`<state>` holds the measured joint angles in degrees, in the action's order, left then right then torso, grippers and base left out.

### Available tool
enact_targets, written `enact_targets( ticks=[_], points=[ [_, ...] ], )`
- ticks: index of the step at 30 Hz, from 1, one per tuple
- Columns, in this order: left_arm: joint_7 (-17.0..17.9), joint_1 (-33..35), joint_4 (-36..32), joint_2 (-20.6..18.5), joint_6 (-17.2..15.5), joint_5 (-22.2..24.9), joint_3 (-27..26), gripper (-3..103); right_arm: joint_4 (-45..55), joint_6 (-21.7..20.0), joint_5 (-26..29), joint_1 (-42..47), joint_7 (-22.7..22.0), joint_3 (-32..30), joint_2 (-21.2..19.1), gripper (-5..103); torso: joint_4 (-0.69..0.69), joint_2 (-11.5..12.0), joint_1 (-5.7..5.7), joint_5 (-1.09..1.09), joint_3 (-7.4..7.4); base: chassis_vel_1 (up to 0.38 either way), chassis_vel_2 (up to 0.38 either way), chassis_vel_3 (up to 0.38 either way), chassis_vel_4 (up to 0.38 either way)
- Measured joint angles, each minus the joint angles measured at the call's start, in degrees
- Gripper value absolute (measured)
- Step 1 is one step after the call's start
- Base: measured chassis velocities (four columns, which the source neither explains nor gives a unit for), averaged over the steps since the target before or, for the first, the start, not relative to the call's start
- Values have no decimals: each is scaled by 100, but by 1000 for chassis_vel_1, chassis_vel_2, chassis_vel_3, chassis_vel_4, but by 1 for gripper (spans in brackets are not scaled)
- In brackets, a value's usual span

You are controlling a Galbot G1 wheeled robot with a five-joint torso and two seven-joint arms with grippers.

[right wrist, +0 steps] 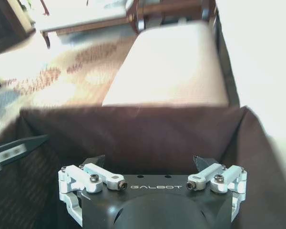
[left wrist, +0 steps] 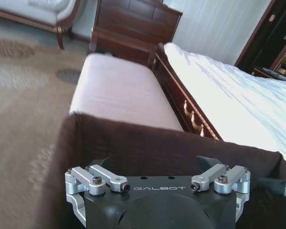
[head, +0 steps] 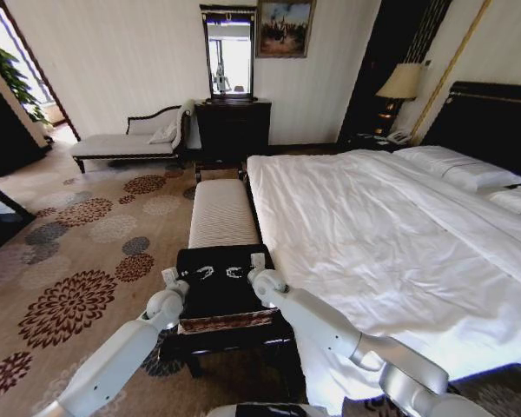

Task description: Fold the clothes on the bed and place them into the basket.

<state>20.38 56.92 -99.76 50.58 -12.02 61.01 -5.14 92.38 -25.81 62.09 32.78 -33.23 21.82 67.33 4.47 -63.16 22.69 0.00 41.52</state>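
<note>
- Patterned carpet (head: pixel 78 261) spreads to our left, and the bed (head: pixel 391 234) with its white duvet runs along our right, a striped bench (head: pixel 221 213) standing at its foot.
- Directly before us sits the basket (head: pixel 228 322), its woven front edge just visible under black fabric.
- Dark cloth lines its open inside; we see no clothing on the duvet.
- Our left gripper (head: pixel 172 278) and our right gripper (head: pixel 258 263) both reach into the basket, their fingers near its middle.
- Both wrist views show the linkages spread wide and nothing between the fingers (left wrist: pixel 97 164), so we judge both grippers released, gripping nothing.
- We take this as the placing step at its close: both grippers are open in the basket.
- Next calls for lifting both arms straight up and clear, without snagging the fabric.
</note>
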Motion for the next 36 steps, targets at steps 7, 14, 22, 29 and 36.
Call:
enact_targets(
  ticks=[7,14,22,29,36],
  points=[
    [-127,897,-577,-293,318,-1620,-1085,100,357,466,-1058,587,556,-831,-634,100,1,0,0,2,0,0,0,0,0],
    [-308,2539,-1213,206,1160,-2999,-2607,100,886,1593,-2644,1989,1395,-2210,-1041,100,-1,-1,-1,3,-1,0,0,0,0],
    [-598,3922,-1746,1009,1912,-3740,-3939,100,1148,2632,-3747,3609,2067,-3851,-936,100,-2,0,0,2,0,0,0,0,0],
    [-830,5024,-2103,1716,2381,-3934,-4390,100,1409,2973,-4143,4525,2189,-4643,-566,100,-2,-1,-2,2,-1,0,0,0,0],
    [-955,5291,-2209,2049,2676,-4242,-4345,100,1833,3105,-4243,5135,2190,-5144,-253,100,0,0,-1,0,0,0,0,0,0]
  ],
)
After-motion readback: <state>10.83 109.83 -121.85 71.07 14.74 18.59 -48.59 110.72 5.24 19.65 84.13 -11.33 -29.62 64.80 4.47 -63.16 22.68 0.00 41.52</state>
